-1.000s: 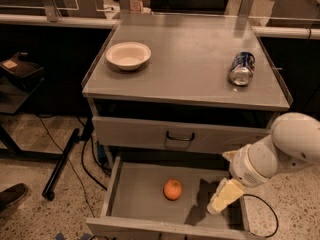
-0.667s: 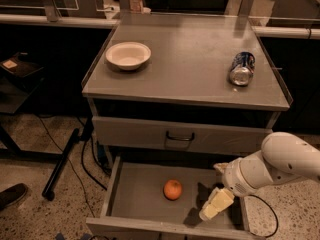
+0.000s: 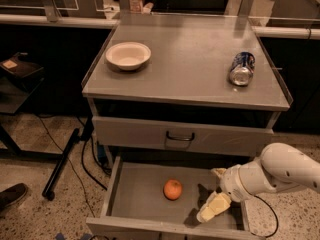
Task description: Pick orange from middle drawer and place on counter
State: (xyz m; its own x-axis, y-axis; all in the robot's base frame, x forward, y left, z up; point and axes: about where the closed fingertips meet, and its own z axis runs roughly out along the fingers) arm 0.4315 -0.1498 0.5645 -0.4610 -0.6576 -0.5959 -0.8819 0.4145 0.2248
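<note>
The orange point(image 3: 173, 189) lies on the floor of the open middle drawer point(image 3: 135, 194), near its centre. My gripper point(image 3: 212, 208) hangs inside the drawer at its right side, a short way right of the orange and apart from it. It casts a shadow on the drawer floor. The white arm point(image 3: 280, 173) reaches in from the right. The counter point(image 3: 190, 64) is the flat grey top of the cabinet above.
A white bowl point(image 3: 128, 55) stands on the counter's left. A blue-silver can point(image 3: 242, 68) lies on its right. A closed drawer front with a dark handle point(image 3: 180, 136) sits above the open drawer. Cables and a black stand leg point(image 3: 62, 164) lie on the floor at left.
The arm and gripper have sunk lower into the drawer and shifted left toward the orange. The orange has not moved.
</note>
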